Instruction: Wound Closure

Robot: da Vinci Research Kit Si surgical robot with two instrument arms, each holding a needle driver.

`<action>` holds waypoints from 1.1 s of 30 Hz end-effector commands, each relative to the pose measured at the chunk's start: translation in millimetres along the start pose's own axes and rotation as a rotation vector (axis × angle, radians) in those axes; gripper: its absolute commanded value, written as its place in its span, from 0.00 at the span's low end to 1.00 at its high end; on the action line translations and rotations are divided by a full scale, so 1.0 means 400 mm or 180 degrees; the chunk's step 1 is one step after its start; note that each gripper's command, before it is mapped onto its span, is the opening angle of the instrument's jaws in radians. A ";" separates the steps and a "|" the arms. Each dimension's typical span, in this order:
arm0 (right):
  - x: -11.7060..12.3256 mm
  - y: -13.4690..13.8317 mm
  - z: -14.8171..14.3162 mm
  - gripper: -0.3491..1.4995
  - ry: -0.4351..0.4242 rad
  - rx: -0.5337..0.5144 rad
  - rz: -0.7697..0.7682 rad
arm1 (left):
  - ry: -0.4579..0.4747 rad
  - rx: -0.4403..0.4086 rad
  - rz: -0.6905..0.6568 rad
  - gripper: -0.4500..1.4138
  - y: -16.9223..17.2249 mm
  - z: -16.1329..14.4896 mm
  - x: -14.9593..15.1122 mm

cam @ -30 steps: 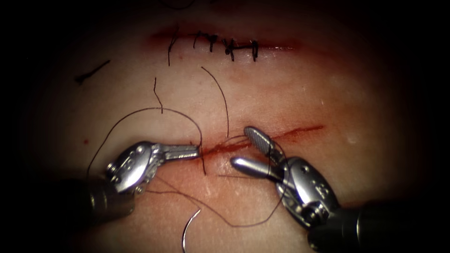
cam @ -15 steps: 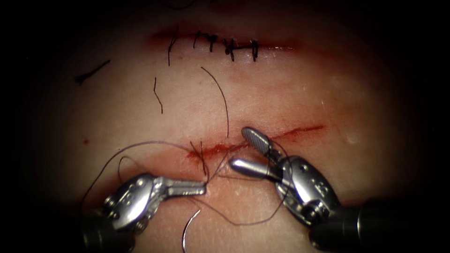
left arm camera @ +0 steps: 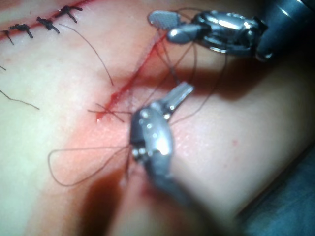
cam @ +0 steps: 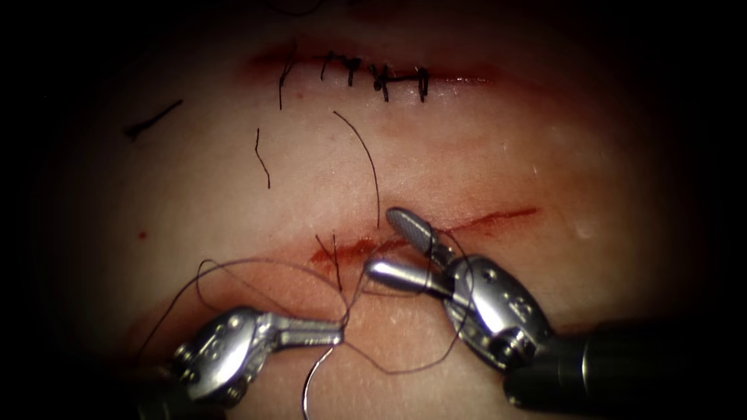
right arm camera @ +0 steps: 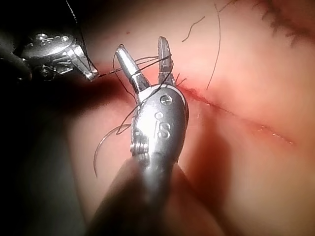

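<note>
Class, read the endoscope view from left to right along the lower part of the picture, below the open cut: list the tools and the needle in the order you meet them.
Left arm's tool, jaws shut on the thread → loose curved needle lying on the tissue → right arm's tool, jaws open, holding nothing.

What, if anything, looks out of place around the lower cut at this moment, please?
The curved needle lies loose on the tissue, held by neither tool. The left tool is shut on the thread; the right tool is open with thread looped around it. Cut thread ends lie scattered.
</note>
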 end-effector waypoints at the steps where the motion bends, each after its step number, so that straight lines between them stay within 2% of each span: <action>1: -0.0025 -0.0007 0.0023 0.83 -0.0054 -0.0091 -0.0017 | -0.0010 -0.0014 0.0002 0.00 0.0001 0.0019 -0.0031; 8: -0.0057 0.0018 0.0080 0.84 -0.0518 -0.0494 -0.0353 | -0.0055 -0.0054 -0.0003 0.00 0.0007 0.0054 -0.0037; 13: -0.0082 0.0041 0.0098 0.84 -0.0817 -0.0505 -0.0560 | -0.0056 -0.0063 -0.0039 0.00 0.0007 0.0060 -0.0005; 21: -0.0168 0.0058 0.0086 0.84 -0.1438 -0.0383 -0.0787 | -0.0088 -0.0088 -0.0101 0.00 0.0010 0.0059 0.0065; 26: -0.0234 0.0057 0.0068 0.84 -0.1854 -0.0164 -0.0844 | -0.0135 -0.0117 -0.0088 0.00 0.0001 0.0064 0.0115; 30: -0.0274 0.0046 0.0055 0.84 -0.2026 -0.0023 -0.0870 | -0.0129 -0.0100 -0.0056 0.00 -0.0019 0.0065 0.0170; 33: -0.0288 0.0035 0.0047 0.84 -0.2057 0.0046 -0.0875 | -0.0125 -0.0060 -0.0026 0.00 -0.0043 0.0062 0.0209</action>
